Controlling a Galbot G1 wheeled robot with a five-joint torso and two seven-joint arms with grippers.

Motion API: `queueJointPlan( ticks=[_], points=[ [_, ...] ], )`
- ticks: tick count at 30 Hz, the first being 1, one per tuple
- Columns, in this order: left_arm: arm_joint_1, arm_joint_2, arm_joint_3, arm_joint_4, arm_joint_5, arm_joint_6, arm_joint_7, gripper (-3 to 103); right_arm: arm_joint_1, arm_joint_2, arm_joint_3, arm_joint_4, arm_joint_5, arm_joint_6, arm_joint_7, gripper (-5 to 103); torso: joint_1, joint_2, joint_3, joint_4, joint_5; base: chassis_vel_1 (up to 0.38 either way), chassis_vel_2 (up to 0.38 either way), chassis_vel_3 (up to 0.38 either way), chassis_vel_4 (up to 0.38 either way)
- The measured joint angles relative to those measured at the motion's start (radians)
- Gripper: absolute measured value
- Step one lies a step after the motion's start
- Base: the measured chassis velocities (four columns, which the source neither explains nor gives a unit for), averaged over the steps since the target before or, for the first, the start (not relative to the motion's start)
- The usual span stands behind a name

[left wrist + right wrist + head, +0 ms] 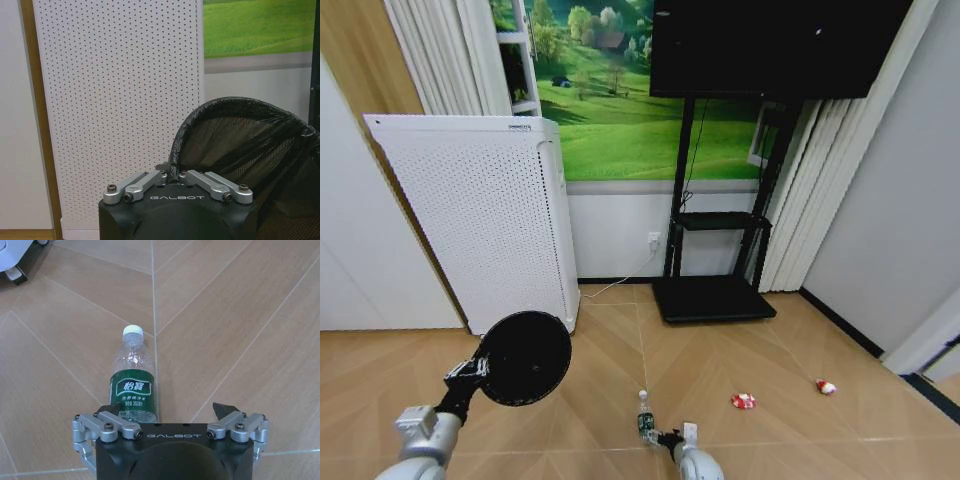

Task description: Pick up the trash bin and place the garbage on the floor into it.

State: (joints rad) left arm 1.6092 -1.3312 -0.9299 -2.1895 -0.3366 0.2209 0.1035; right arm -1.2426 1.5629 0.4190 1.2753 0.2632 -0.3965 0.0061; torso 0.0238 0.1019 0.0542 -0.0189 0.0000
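The step in hand looks like the grasp of the bottle [132, 377], and to do it well the right gripper [170, 415] should, I think, shift a little so that the bottle body sits midway between the two fingers and not against one of them, then go low and close on the green label part, where the plastic is firmer than near the white cap. In the right wrist view the bottle lies on the wooden floor [230, 325] with its cap pointing away from the gripper, and its base is just at one finger [112, 415], while the other finger [222, 410] stands well apart, so the jaws are open and hold nothing. A thin clear bottle can roll or squeeze out, so a slow closing seems wise. In the head view the right arm reaches down near the bottom middle, with the gripper low over the floor and just beside the bottle. The left gripper [174, 175] is closed on the rim of the trash bin [525, 358], and the left arm holds the bin lifted at the near left, its open mouth turned toward the camera, in front of the white perforated appliance [480, 215]. Two red-and-white scraps [743, 401] lie further to the right on the floor, apart from each other and from the bottle.
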Motion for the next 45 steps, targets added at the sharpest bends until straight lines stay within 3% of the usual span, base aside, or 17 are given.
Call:
queueJointPlan(
  ticks=[13,31,45],
  points=[
    [-0.002,0.0,0.021,0.0,0.023,0.009,-0.002,3,-0.023,-0.013,-0.014,0.071,0.047,-0.008,-0.001,100,0.0,0.0,0.0,-0.0001,-0.0001,0.0,0.0,0.0,0.0],
    [-0.002,-0.005,0.014,0.005,0.02,0.011,-0.005,3,0.051,0.044,-0.019,-0.099,-0.04,0.034,-0.004,100,0.0,0.0,0.0,0.0,0.0,0.0,0.0,0.0,0.0],
    [0.006,-0.007,-0.004,0.003,0.01,-0.001,0.003,3,0.072,0.046,-0.008,-0.161,-0.081,0.065,-0.004,100,0.0,0.0,0.0,0.0,0.0,0.0,0.0,0.0,0.0]
  ],
)
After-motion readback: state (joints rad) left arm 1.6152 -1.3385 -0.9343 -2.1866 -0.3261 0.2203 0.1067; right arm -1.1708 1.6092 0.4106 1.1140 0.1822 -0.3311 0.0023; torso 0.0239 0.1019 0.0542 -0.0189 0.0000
